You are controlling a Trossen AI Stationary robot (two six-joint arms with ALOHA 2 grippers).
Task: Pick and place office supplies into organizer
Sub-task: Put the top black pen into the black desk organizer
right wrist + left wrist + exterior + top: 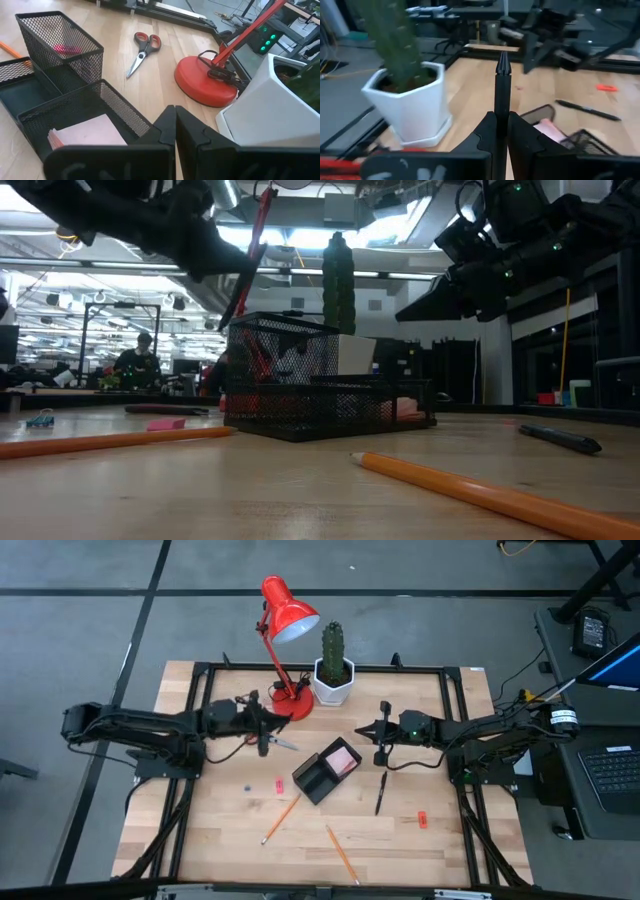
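My left gripper [262,732] [501,120] hangs over the table's left half, near the lamp base, shut on a black pen [502,85]. My right gripper [382,735] [175,122] hovers right of the organizer, shut and holding nothing. The black mesh organizer [322,772] stands at mid-table with the pink sticky pad [343,757] in one compartment. Red-handled scissors [283,743] [141,50] lie flat between my left gripper and the organizer. On the table lie a second black pen [381,792], two orange pencils [281,818] [342,853], a red piece [421,819] and a pink piece [279,786]. My left gripper pinches the black pen's shaft [501,112] between its two fingers, with the shaft lying along them. The pen's pointed end [502,57] sticks out past the fingertips. In the low view the pen [240,292] hangs slanted, lifted clear of the table.
A red desk lamp [285,620] has its base [205,80] by the far edge, next to a cactus in a white hexagonal pot [333,675] [415,107]. A small dark piece [247,788] lies left of the pink one. Bare wood shows along the near edge.
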